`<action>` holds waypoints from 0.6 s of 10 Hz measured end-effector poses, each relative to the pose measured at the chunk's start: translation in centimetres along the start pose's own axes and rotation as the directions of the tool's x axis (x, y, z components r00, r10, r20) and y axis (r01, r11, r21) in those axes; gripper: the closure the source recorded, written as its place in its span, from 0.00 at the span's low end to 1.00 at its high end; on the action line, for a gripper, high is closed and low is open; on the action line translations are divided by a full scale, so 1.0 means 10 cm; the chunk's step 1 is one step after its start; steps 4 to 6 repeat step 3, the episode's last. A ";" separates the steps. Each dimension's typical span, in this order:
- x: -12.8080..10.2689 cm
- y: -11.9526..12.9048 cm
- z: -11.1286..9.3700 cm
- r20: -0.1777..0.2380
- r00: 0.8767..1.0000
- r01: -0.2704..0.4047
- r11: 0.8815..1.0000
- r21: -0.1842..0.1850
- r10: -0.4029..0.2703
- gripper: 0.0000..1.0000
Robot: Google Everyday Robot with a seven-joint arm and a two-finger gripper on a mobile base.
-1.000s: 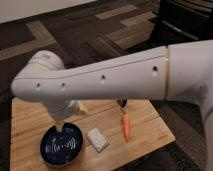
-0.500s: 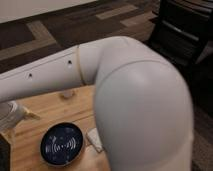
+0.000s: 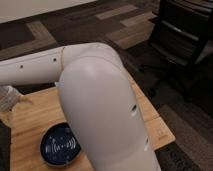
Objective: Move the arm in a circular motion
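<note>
The large glossy white arm (image 3: 100, 105) fills the middle of the camera view, with one thick segment coming toward the camera and another running left with small dark dots. Its small pale gripper (image 3: 11, 102) sits at the far left edge, above the left end of the wooden table (image 3: 150, 115). It holds nothing that I can see.
A dark blue plate (image 3: 59, 145) lies on the wooden table at the lower left, partly behind the arm. A black office chair (image 3: 182, 40) stands at the upper right on patterned carpet. The arm hides much of the table.
The arm has swung from lying across the top of the view to bulging close toward the camera. The gripper moved from above the blue plate to the far left edge.
</note>
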 end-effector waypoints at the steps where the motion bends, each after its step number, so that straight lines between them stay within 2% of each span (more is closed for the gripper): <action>1: -0.01 -0.12 0.03 0.006 1.000 -0.013 1.000 -0.016 0.013 0.35; 6: -0.03 -0.12 0.03 0.012 1.000 -0.013 1.000 -0.025 0.013 0.35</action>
